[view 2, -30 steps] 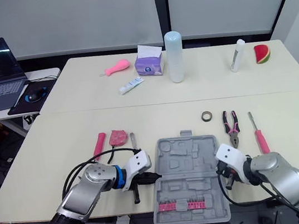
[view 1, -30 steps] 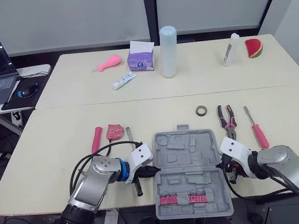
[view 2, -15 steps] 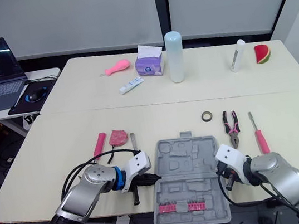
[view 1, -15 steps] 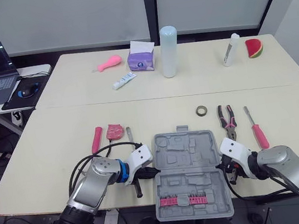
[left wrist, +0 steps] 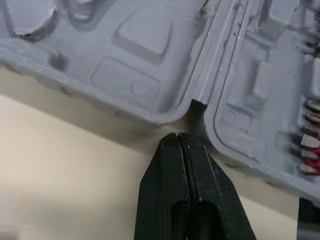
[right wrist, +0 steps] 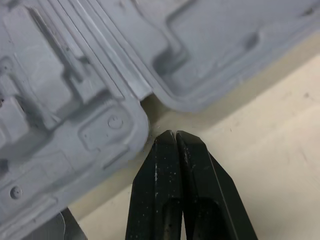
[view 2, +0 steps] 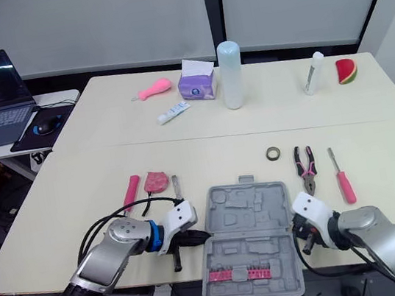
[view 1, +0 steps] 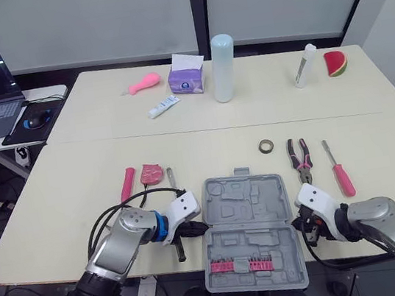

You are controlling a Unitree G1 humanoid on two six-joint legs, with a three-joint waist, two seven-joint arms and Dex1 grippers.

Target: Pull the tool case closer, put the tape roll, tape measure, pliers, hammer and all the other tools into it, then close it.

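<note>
Tool case (view 1: 250,233) lies open at the lower centre of the head view. Its near half, the one holding the pink bit rack (view 1: 239,264), hangs past the table (view 1: 77,188) edge. Any further pull risks tipping it to the floor, since nothing grips it: both grippers have their fingers pressed together, empty. Left gripper (view 1: 202,227) reaches in low from the lower left, tips at the hinge notch — right gripper (view 1: 298,224) mirrors it from the lower right. Either tip could slip out of its notch.

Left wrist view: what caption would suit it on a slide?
The shut left tool points at the hinge notch between the halves of the open grey tool case on a cream table.
</note>
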